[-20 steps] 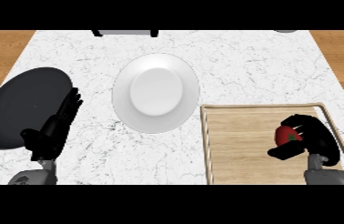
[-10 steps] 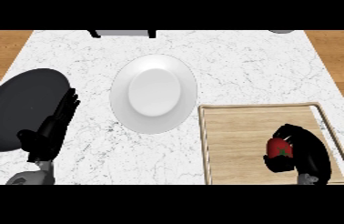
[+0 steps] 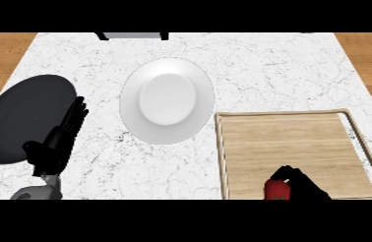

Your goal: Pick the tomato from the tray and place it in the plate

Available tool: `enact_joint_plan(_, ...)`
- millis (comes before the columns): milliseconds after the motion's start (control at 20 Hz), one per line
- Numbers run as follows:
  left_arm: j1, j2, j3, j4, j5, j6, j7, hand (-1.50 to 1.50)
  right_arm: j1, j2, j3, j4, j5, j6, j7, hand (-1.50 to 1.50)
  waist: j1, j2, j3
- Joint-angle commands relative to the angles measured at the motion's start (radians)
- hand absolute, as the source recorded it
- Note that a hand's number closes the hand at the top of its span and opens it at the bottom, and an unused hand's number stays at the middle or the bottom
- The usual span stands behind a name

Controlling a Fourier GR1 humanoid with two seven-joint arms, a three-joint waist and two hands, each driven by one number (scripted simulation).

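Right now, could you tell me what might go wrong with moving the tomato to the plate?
The right robot hand curls round the tomato at the view's lower edge, so the hold is hard to check. The path to the plate crosses the tray's raised rim, which the tomato could clip.

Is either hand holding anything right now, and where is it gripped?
The right hand is curled round the tomato, covering its right side. The left hand holds nothing.

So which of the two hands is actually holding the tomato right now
The right hand, low over the wooden tray, is curled round the red tomato. The left hand rests open beside the white plate.
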Motion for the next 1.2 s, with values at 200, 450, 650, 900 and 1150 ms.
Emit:
enact_joint_plan(200,-0.035,-0.013,0.011,0.045,-0.016,0.004,-0.022,0.0,-0.004,0.061,0.228,-0.238,0.298,0.11,0.136,1.5,0.008,0.005,0.004)
enact_joint_plan(450,-0.057,-0.036,-0.012,0.005,-0.035,0.033,0.038,0.0,-0.113,0.117,0.307,-0.299,0.467,0.128,0.174,1.5,0.012,0.004,0.004)
enact_joint_plan(650,-0.019,-0.018,0.01,0.038,-0.026,-0.011,-0.021,0.0,-0.292,0.119,0.362,-0.277,0.451,0.233,0.269,1.5,0.017,0.007,0.004)
enact_joint_plan(900,0.008,-0.003,0.028,-0.023,-0.007,-0.038,-0.004,0.0,-0.569,0.12,0.333,-0.171,0.313,0.313,0.431,1.5,0.024,0.007,0.004)
enact_joint_plan(1150,0.007,-0.045,-0.016,-0.05,-0.039,-0.008,0.023,0.0,-0.825,0.12,0.21,0.067,0.121,0.252,0.49,1.5,0.043,0.01,0.004)
